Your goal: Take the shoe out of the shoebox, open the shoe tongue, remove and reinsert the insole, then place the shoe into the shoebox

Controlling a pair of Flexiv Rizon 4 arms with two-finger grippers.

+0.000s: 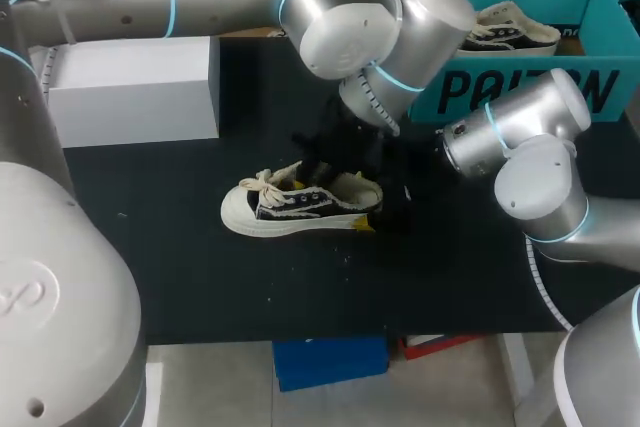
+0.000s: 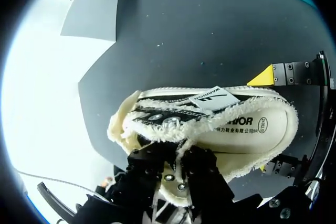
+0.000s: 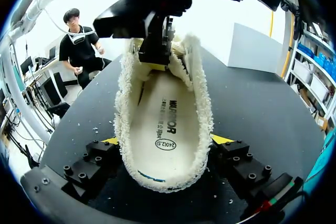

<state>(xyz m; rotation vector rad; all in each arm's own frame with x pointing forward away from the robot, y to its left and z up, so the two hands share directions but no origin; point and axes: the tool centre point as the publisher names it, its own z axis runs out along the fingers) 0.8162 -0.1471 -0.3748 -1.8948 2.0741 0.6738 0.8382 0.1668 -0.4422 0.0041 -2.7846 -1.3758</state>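
In the head view, the shoe is lying on its sole in the middle of the dark surface, toe pointing to nine o'clock. It is well apart from the teal shoebox at about one o'clock, where a second shoe is sitting. The left tool is hanging over the laces at the shoe's twelve o'clock, and the right tool is sitting at the heel, at three o'clock. In the left wrist view, the left tool's dark fingers are pinching the frayed upper by the eyelets, so it is closed on the shoe; whether that fabric is the tongue I cannot tell. The insole is lying flat inside. In the right wrist view, the right tool's yellow tips are pressing the heel from both sides, gripping the shoe. I judge the throat is being opened. The right tool should be anchoring the heel firmly while the left is drawing the fabric toward the toe. That pull should be gentle, so that the shoe is neither lifting nor twisting and the insole's heel edge is becoming reachable.
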